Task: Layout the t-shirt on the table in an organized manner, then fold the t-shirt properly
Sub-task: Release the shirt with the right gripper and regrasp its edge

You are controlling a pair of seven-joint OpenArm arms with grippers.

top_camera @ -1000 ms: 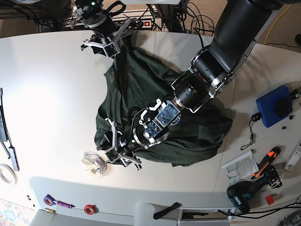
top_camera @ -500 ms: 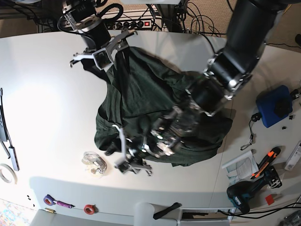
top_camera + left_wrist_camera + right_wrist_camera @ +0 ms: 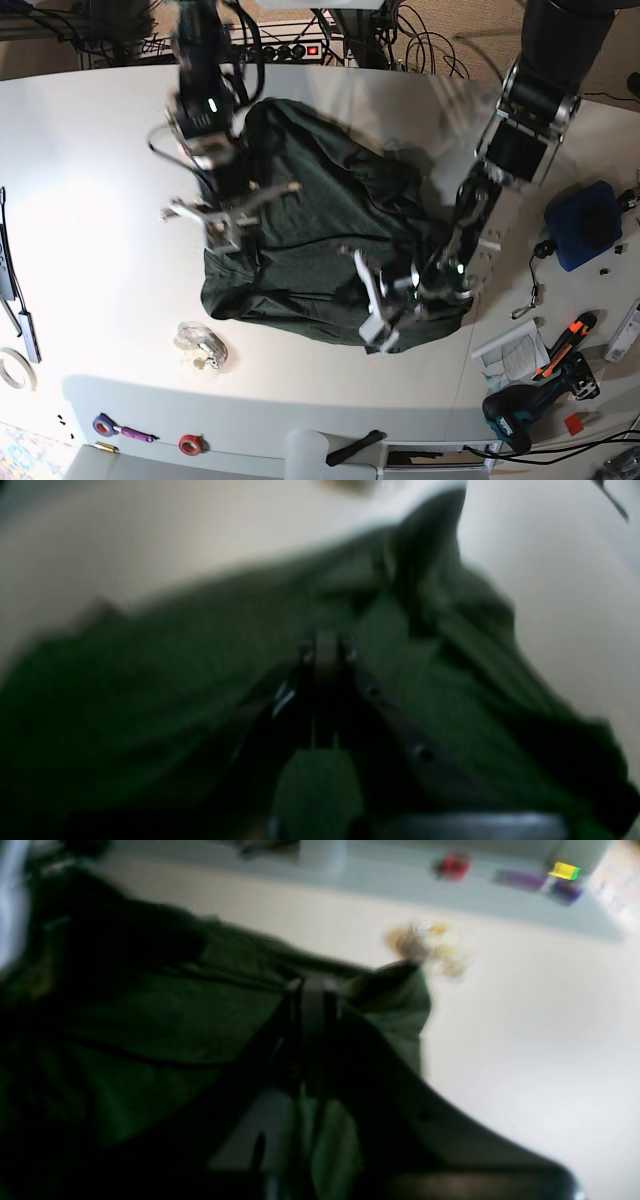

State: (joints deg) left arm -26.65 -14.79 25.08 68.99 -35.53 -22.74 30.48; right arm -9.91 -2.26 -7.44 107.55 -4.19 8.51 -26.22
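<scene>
Two robot arms, left pincer (image 3: 385,300) and right pincer (image 3: 228,215) each shut and empty above the rumpled green t-shirt (image 3: 320,220), apparently to spread it flat over the white bench (image 3: 90,170).

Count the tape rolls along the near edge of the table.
2 plainly visible: a purple tape roll and a red tape roll beside it, near the table's front edge. Others may be hidden or out of frame.

Both arms reach inward, well above the table, left hand (image 3: 375,318) and right hand (image 3: 232,222) closed.
</scene>
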